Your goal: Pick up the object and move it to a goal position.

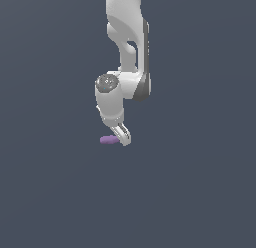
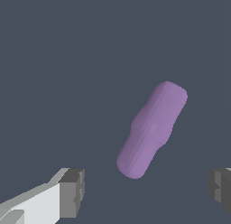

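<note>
We observe the white arm (image 1: 122, 67) reaching down from the top edge, its claw (image 1: 123, 137) low over the dark grey surface (image 1: 50, 192). The purple capsule (image 1: 108, 139) lies flat just beside the claw, toward the exterior view's left.

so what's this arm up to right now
A single white robot arm has its end effector low over a dark flat surface, right beside a small purple capsule-shaped object. The wrist view shows the fingers spread wide with the object lying ahead of the gap, not between them. Nothing is gripped yet, so the pickup has not happened.
</note>
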